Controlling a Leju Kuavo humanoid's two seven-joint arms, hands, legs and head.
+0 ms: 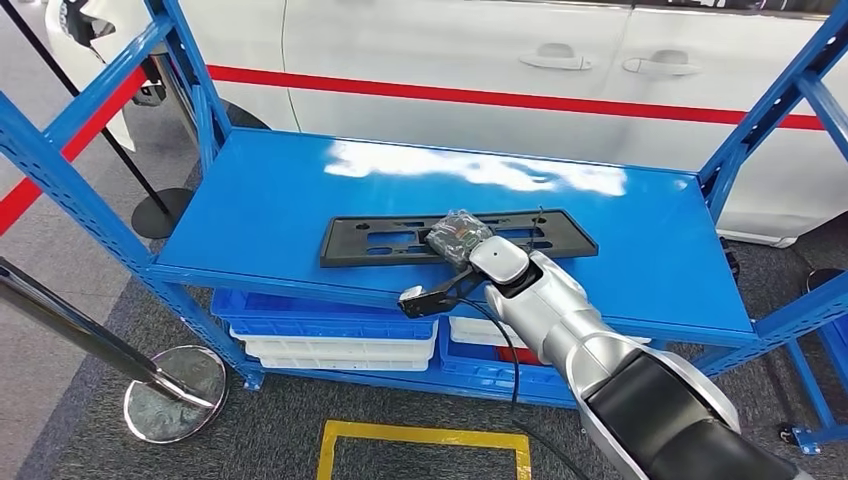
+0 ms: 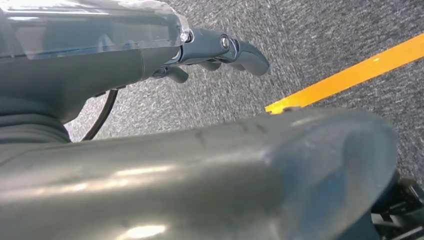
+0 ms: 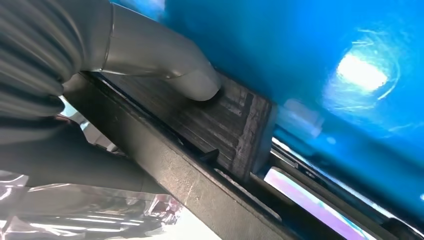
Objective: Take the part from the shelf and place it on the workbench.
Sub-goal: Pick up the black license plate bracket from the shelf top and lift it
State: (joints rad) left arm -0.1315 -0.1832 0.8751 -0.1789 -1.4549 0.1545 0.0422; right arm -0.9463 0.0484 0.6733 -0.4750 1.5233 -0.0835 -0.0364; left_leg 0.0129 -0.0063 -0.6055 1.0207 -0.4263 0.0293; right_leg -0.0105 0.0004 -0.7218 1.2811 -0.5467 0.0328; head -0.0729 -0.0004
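Part (image 1: 400, 240) over the blue shelf (image 1: 250, 210), at the right hand (image 1: 458, 238).
Right hand is at the part's near edge, its thumb (image 3: 195, 82) pressing the black surface; whether the fingers grip it, I cannot tell. Left hand (image 2: 220, 52) hangs over grey carpet (image 2: 310, 35), fingers open, holding nothing.

right arm (image 1: 560, 310) extended forward | right hand (image 1: 458, 238) thumb pressing up | left hand (image 2: 210, 52) hanging, fingers open

Matt black plastic part (image 1: 455, 238), glossy blue painted metal shelf (image 1: 640, 260), rough grey carpet (image 1: 80, 440)
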